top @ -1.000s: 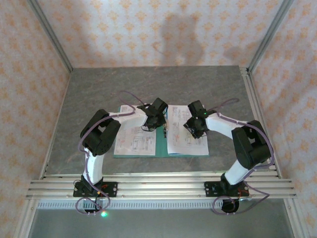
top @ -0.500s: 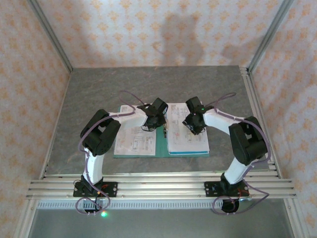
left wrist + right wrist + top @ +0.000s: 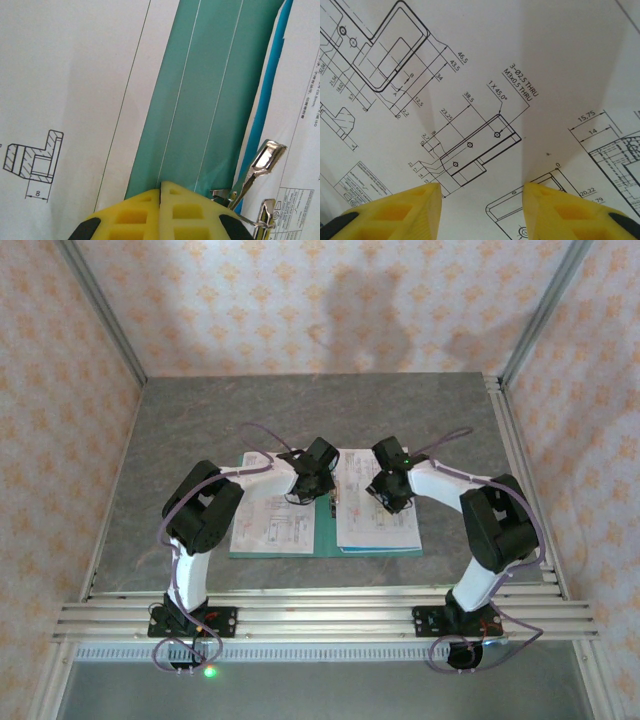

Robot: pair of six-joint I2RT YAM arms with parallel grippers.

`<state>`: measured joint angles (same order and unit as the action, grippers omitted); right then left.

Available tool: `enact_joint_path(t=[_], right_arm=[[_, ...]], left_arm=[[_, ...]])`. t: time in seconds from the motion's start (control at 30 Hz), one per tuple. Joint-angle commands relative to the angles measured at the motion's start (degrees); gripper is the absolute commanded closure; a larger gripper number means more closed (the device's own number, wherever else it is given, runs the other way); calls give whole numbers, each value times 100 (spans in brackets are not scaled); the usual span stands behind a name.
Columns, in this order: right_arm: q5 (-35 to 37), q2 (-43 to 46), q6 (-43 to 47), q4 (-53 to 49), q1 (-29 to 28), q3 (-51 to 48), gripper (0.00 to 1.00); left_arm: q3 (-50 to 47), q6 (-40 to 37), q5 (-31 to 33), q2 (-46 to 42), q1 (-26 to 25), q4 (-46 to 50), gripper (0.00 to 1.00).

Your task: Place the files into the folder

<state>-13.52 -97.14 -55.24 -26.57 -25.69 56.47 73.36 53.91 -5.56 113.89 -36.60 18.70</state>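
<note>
**Spotter:** What are your grippers doing?

**Operator:** My left gripper [image 3: 161, 189] is closed on nothing, its tips down on the folder [image 3: 200, 100] spine, just beside the clip [image 3: 261, 162]. My right gripper [image 3: 482, 192] has its jaws partly apart over the right sheet [image 3: 470, 65], with nothing between them. I cannot tell whether the tips touch the paper.

**Spotter:** And the files [image 3: 268, 525]?

**Operator:** One lies on each cover of the open folder, flat on the table [image 3: 200, 430].

**Spotter:** Your plan?

**Operator:** I judge I'm squaring the right sheet toward the clip. I'd press lightly and slide slowly so the paper doesn't buckle, with the left pinning the folder.

**Spotter:** Arms?

**Operator:** Both elbows are bent outward and the wrists pitched down, the left at the spine and the right over the middle of the right sheet.
</note>
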Motion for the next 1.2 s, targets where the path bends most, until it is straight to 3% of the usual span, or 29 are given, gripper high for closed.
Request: enact_joint_path(t=[0.0, 0.47, 1.17], right_arm=[[120, 71, -13, -217, -50, -1, 54], [343, 287, 293, -328, -55, -330, 53], [288, -17, 340, -302, -261, 40, 54]], left_arm=[[-37, -109, 202, 230, 100, 628, 100], [-15, -116, 209, 230, 94, 657, 100], [46, -126, 217, 249, 91, 688, 100]])
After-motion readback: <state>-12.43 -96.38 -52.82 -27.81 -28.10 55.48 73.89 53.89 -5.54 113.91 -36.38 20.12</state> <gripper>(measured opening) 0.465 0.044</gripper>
